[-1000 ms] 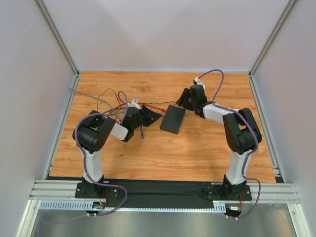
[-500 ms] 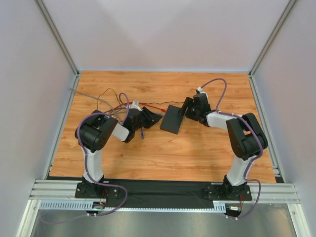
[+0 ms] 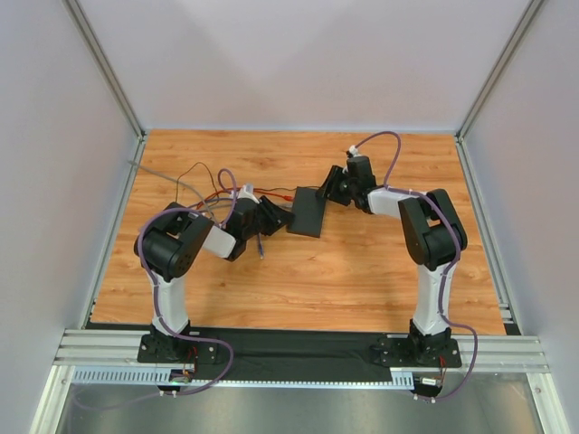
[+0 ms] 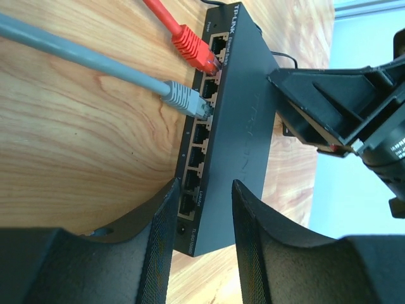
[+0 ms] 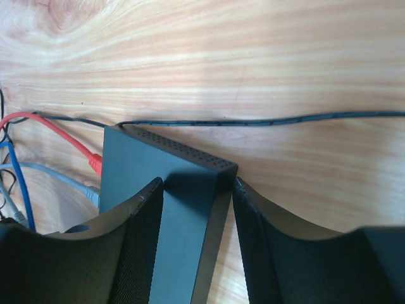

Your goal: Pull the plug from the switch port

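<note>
We are finding the switch (image 3: 306,212) lying on the table (image 3: 362,280), with a red plug (image 4: 195,45) and a grey plug (image 4: 183,98) sitting in its ports. The left gripper (image 4: 204,187) is standing spread, straddling the near end of the port edge. The right gripper (image 5: 197,183) seems to be pinching the opposite corner, but its fingers are hiding the contact.

1. Right pincer (image 3: 327,186) has swung in from beside the switch (image 3: 306,212); the box's far right corner now sits between its fingers.
2. The switch has slid left across the bench and turned more end-on (it looks narrower from above).
3. The gap to the left pincer (image 3: 279,217) is gone; the port edge now meets its fingers.
4. Right elbow has pulled in towards the middle.
</note>
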{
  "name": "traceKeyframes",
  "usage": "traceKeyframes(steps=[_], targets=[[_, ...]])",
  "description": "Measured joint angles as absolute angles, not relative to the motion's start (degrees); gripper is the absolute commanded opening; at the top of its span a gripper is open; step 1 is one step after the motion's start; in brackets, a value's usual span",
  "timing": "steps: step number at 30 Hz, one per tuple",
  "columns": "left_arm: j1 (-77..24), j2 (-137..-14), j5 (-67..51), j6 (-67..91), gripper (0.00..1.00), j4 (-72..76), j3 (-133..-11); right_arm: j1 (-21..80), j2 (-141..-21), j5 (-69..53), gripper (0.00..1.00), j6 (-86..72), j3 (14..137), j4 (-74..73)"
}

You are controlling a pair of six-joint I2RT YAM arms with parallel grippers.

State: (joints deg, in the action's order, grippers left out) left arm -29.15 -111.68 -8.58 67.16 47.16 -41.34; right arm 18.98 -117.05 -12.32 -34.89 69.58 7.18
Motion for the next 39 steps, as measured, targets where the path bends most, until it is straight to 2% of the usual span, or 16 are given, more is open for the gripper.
traceKeyframes(steps=[3,6,16,21,26,32,39], targets=[[-29.10,-111.35,-8.16,67.26,0.46,47.79,-40.95,18.92,-117.40,-12.27,0.57,-33.34,70.57,6.02],[-28.97,-111.35,-8.01,67.81,0.46,48.51,-40.62,18.94,-116.55,-10.81,0.59,-31.57,70.11,5.54],[-28.77,-111.94,-5.50,71.31,0.48,51.99,-40.45,19.05,-112.18,-8.67,0.59,-29.43,66.35,3.66],[-28.77,-116.84,-3.84,75.88,0.52,57.41,-40.64,19.57,-113.19,-9.74,0.58,-29.28,66.43,3.81],[-28.80,-119.68,-1.74,79.35,0.53,63.20,-40.56,20.10,-113.62,-10.59,0.59,-29.04,66.92,4.16],[-28.91,-119.77,1.54,81.03,0.50,62.96,-40.56,20.23,-114.61,-11.16,0.58,-29.04,68.10,4.23],[-29.36,-119.24,4.64,84.64,0.49,55.88,-44.10,20.36,-115.15,-11.25,0.57,-29.02,68.84,4.16]])
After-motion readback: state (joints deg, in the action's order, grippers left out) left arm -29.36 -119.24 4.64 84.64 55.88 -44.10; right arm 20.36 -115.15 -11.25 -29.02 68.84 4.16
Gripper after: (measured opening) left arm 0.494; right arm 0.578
